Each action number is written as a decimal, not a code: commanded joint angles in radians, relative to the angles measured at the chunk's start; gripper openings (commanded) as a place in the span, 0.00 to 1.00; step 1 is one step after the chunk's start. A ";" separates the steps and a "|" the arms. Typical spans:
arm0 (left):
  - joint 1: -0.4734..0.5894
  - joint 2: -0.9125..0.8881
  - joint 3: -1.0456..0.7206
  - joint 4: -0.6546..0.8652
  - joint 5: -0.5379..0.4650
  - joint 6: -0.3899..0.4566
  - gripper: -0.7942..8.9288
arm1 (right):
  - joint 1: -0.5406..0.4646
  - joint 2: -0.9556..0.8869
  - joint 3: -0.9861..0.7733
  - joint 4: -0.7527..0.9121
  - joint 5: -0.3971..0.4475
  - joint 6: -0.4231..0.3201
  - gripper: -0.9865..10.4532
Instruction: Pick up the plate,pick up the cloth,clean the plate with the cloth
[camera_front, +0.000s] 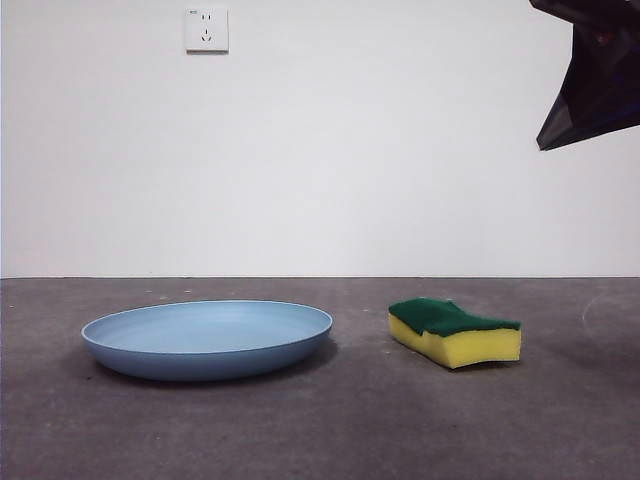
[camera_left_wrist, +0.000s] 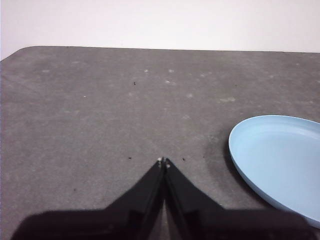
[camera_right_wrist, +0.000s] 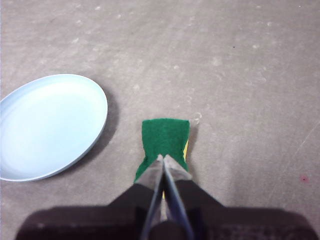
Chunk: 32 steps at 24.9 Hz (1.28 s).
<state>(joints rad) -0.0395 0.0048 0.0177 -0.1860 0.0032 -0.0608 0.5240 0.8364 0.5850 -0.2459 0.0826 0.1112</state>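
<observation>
The light-blue plate (camera_front: 207, 338) lies flat on the grey table at the left; it also shows in the left wrist view (camera_left_wrist: 280, 162) and the right wrist view (camera_right_wrist: 50, 125). The cloth, a yellow sponge with a green top (camera_front: 455, 331), lies to the right of the plate, apart from it. My right gripper (camera_right_wrist: 163, 158) is shut and empty, high above the sponge (camera_right_wrist: 165, 140); it shows as a dark tip (camera_front: 590, 75) at the top right of the front view. My left gripper (camera_left_wrist: 163, 161) is shut and empty, above bare table beside the plate.
The table (camera_front: 320, 430) is dark grey with a white wall behind it. A wall socket (camera_front: 206, 29) sits high on the wall. The table's far edge (camera_left_wrist: 150, 48) shows in the left wrist view.
</observation>
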 joint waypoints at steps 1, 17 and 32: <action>0.003 -0.003 -0.013 0.004 -0.001 0.003 0.08 | 0.000 0.000 -0.007 0.005 0.003 -0.005 0.09; 0.003 -0.003 -0.013 0.003 -0.001 0.003 0.08 | -0.036 -0.071 -0.007 -0.041 0.029 -0.082 0.09; 0.003 -0.003 -0.013 0.003 -0.001 0.003 0.08 | -0.518 -0.751 -0.396 0.002 -0.058 -0.056 0.09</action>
<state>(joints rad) -0.0395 0.0048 0.0177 -0.1860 0.0032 -0.0608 0.0071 0.1078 0.2153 -0.2623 0.0261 0.0410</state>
